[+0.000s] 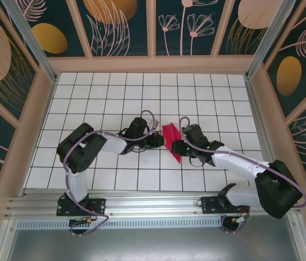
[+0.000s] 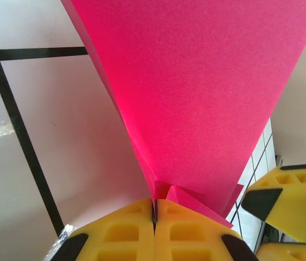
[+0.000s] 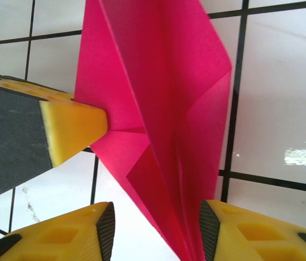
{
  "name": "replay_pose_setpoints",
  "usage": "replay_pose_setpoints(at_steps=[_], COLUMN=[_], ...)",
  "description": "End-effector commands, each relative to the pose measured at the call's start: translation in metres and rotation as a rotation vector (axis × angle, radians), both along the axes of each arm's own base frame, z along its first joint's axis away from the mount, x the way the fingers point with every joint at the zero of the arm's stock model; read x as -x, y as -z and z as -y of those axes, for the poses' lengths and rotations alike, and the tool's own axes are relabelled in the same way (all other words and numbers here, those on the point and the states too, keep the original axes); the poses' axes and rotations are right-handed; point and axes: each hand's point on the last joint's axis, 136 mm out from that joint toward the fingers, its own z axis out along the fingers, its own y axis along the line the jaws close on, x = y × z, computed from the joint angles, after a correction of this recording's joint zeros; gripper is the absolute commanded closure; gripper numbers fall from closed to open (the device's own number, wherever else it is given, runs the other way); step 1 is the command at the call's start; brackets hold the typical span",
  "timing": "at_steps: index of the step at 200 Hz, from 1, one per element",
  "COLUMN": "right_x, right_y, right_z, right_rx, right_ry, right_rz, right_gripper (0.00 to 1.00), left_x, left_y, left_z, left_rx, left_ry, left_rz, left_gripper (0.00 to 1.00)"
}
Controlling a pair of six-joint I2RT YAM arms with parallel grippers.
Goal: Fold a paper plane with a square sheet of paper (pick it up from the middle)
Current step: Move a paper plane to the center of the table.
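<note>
— What is the surface like?
— A glossy white table (image 1: 114, 92), black-gridded, with teal floral wall panels (image 1: 121, 28) around it.
— And the paper plane (image 1: 171, 142)?
— A creased matte magenta dart, mid-table. The left gripper (image 2: 154, 209) pinches its fold; the right gripper (image 3: 155, 217) straddles its narrow end, jaws apart.

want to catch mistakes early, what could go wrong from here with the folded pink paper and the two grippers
1. The left gripper pinches the paper plane by a small bit of its edge; a tug could slip or tear it.
2. The right gripper has open jaws around the narrow end, with the paper nearer one finger; closing could crush the loose layers askew.
3. The two grippers work close together, so fingers might collide.
</note>
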Motion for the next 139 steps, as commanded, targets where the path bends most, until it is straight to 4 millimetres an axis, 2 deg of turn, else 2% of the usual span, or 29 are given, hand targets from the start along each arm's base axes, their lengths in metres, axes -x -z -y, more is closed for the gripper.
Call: replay_pose_setpoints(at_steps=[1, 35, 92, 139], right_x=[-0.007, -0.008, -0.012, -0.021], right_y=[-0.004, 0.004, 0.015, 0.024], right_z=[-0.004, -0.006, -0.009, -0.007], right_rx=[0.021, 0.047, 0.105, 0.166], right_ry=[-0.006, -0.018, -0.029, -0.006], right_rz=[0.024, 0.002, -0.005, -0.002], right_gripper=[0.54, 0.52, 0.53, 0.66], left_x=[-0.006, -0.005, -0.005, -0.005], left_y=[-0.007, -0.006, -0.002, 0.000], left_z=[0.005, 0.004, 0.003, 0.001], left_rx=[0.039, 0.038, 0.033, 0.026], left_ry=[0.009, 0.009, 0.006, 0.000], left_rz=[0.010, 0.005, -0.004, -0.008], left_gripper=[1.00, 1.00, 1.00, 1.00])
